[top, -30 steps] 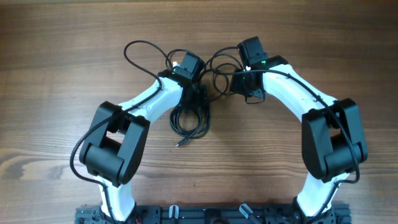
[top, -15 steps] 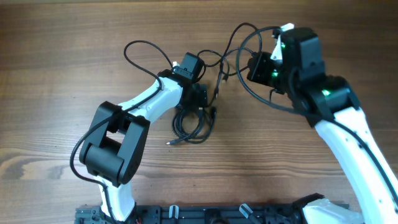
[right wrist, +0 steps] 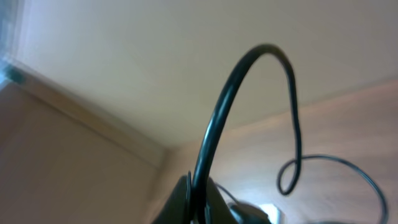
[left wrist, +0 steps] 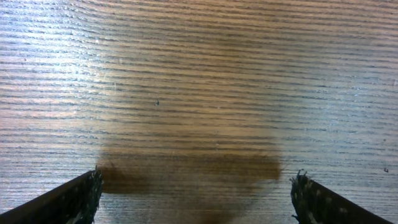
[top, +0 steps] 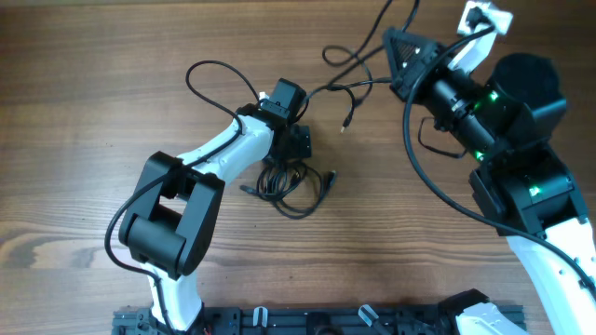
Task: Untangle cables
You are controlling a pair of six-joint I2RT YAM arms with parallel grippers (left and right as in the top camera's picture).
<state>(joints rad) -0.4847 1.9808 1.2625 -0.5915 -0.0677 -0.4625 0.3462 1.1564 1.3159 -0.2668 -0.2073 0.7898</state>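
A small bunch of thin black cables (top: 284,182) lies on the wooden table (top: 93,140), with plug ends sticking out at its left and right. My left gripper (top: 298,147) sits low at the bunch's upper edge. In the left wrist view it (left wrist: 196,194) is open, both fingertips (left wrist: 78,199) wide apart over bare wood, with no cable between them. My right gripper (top: 402,48) is raised high at the upper right, shut on one black cable (top: 346,86) whose free plug end hangs near the left gripper. The right wrist view shows this cable (right wrist: 217,112) arching up from the closed gripper (right wrist: 198,200).
A thicker black wire (top: 209,70) loops out from the left wrist across the table's upper left. The right arm's own wires (top: 419,158) hang beside its raised body. The arm bases stand along the front edge (top: 298,321).
My right arm has lifted up and to the right with one cable, pulling it out of the bunch. The bunch has shifted and loosened slightly. The left arm has stayed put.
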